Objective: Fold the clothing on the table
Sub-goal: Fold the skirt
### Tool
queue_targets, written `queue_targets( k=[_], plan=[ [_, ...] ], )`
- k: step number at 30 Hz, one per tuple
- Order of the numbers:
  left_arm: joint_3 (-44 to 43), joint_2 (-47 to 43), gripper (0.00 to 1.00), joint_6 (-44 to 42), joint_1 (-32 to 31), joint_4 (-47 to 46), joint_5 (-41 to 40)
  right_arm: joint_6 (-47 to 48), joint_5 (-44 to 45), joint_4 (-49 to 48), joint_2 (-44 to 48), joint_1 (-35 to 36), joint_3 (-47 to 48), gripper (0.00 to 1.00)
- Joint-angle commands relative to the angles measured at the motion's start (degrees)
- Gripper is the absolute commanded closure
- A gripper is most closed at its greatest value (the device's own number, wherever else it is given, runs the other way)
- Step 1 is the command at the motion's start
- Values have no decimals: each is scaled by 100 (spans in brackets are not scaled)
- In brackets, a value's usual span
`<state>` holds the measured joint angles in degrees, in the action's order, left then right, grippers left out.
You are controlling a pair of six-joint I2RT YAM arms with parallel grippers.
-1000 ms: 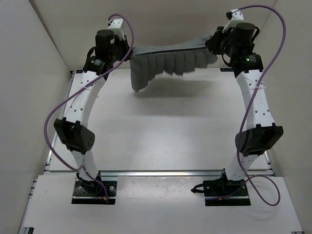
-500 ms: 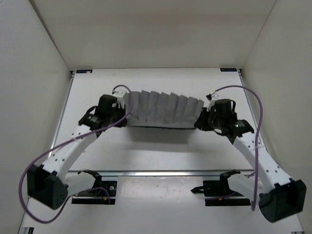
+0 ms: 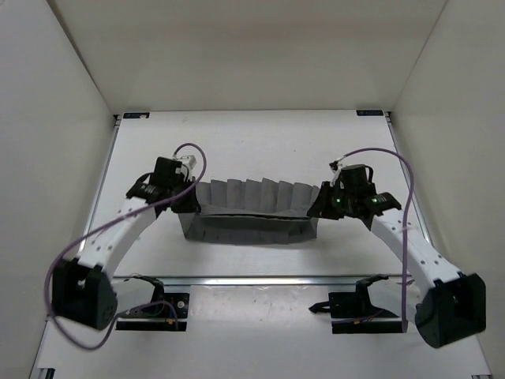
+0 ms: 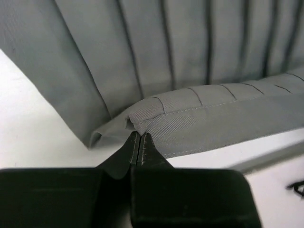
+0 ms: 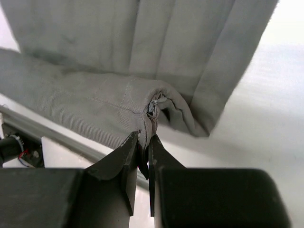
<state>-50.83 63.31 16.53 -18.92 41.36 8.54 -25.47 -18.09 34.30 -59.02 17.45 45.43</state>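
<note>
Both arms have pulled back toward me, bringing the clothing (image 3: 252,213) from the far edge to the middle of the tabletop (image 3: 260,146). Left pincer (image 4: 138,142) and right pincer (image 5: 145,142) each pinch a corner. First fold is underway, I judge; next, lower evenly, then let go.
</note>
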Motion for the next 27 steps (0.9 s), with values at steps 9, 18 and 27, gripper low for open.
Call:
queue_targets(
  k=[9,18,27],
  plan=[
    [-1429,2720,93,69,617,-963,456,675,-379,-1347,-2735,-312,1564,100],
    [-2932,4084,35,499,810,-769,579,807,-661,-1269,-4169,-734,2980,79],
    [-3486,4058,1,474,934,-1236,615,913,-757,-1392,-4310,-1130,3798,5]
  ],
)
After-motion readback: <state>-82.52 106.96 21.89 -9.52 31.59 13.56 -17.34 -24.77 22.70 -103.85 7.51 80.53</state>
